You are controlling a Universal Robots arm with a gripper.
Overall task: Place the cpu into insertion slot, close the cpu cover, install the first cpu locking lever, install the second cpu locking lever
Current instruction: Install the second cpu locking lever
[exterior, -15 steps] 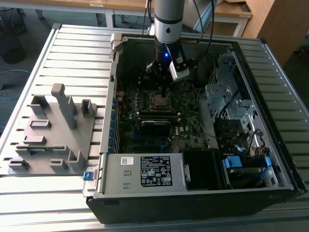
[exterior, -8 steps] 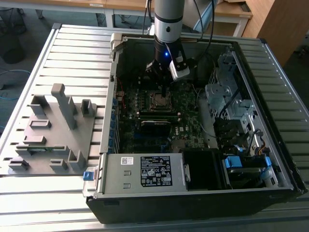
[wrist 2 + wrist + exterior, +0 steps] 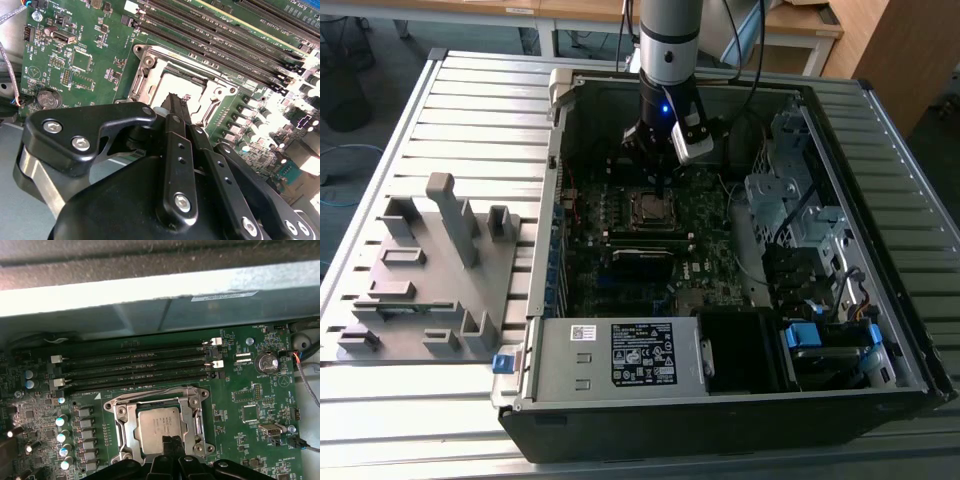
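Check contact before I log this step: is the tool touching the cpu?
Cannot tell. In both wrist views the tool overlaps the near edge of the cpu, hiding any gap or contact.

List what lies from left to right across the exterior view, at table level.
Grey fixture → motherboard with the cpu under the claw → drive cage → table.

In the first wrist view the claw (image 3: pixel 173 444) hides the cpu's (image 3: pixel 159 424) near edge, perhaps touching it.
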